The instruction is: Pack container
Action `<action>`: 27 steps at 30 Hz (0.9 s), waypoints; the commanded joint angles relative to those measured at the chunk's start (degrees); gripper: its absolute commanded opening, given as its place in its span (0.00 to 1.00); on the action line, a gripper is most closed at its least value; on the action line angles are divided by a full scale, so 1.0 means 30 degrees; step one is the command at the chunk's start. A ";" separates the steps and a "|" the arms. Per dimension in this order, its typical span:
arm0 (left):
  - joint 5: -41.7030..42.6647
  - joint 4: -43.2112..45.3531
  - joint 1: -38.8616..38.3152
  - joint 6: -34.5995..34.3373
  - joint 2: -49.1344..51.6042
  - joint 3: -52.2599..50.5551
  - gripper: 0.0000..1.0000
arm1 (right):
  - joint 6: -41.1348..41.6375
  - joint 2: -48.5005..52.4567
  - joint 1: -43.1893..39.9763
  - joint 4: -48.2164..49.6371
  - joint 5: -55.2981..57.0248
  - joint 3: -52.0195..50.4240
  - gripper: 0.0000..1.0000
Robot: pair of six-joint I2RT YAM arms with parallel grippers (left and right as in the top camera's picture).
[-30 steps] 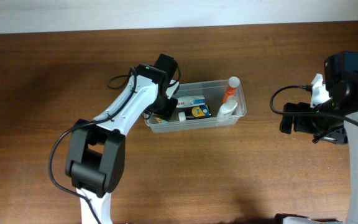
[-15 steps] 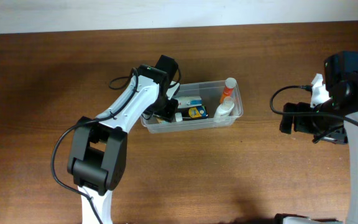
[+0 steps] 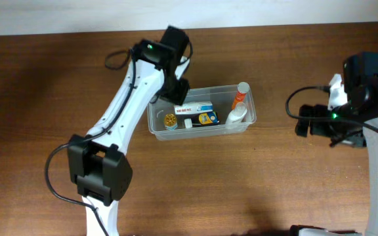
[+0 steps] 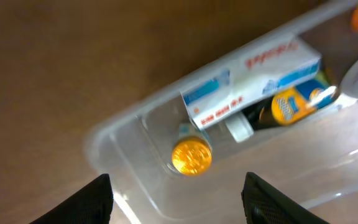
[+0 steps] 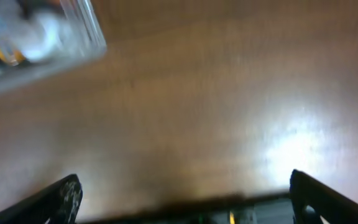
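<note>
Clear, shallow, round-cornered container (image 3: 202, 131) sits mid-table (image 3: 58, 78), holding a box (image 3: 199, 108), a gold-capped bottle (image 3: 170, 120) and white, orange and dark bottles (image 3: 237, 115). Left end effector (image 4: 179, 199) hangs over its left end, fingers wide apart; right end effector (image 5: 185, 196), well aside, likewise spread, its view smeared

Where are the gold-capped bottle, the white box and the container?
gold-capped bottle (image 4: 191, 155), left wrist view, on its gold cap.
white box (image 4: 253, 71), left wrist view, on its top face.
container (image 3: 205, 130), overhead view, on its near wall.
</note>
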 commanded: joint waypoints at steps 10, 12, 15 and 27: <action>0.0357 0.2448 0.3453 0.0080 -0.3038 0.1093 0.71 | -0.0503 0.1610 0.3694 0.6819 0.0991 -0.0044 0.98; 0.0619 0.2477 0.4153 0.0087 -0.3031 0.1086 0.73 | -0.0495 0.2251 0.3883 0.7512 0.0976 -0.0044 0.98; 0.0605 0.2433 0.5180 0.0087 -0.2936 0.1078 0.99 | -0.0495 0.3220 0.3912 0.8612 0.0991 -0.0044 0.98; 0.0240 0.1158 0.7140 0.0233 -0.2929 0.1078 1.00 | -0.0495 0.3949 0.3898 0.9697 0.1297 -0.0044 0.98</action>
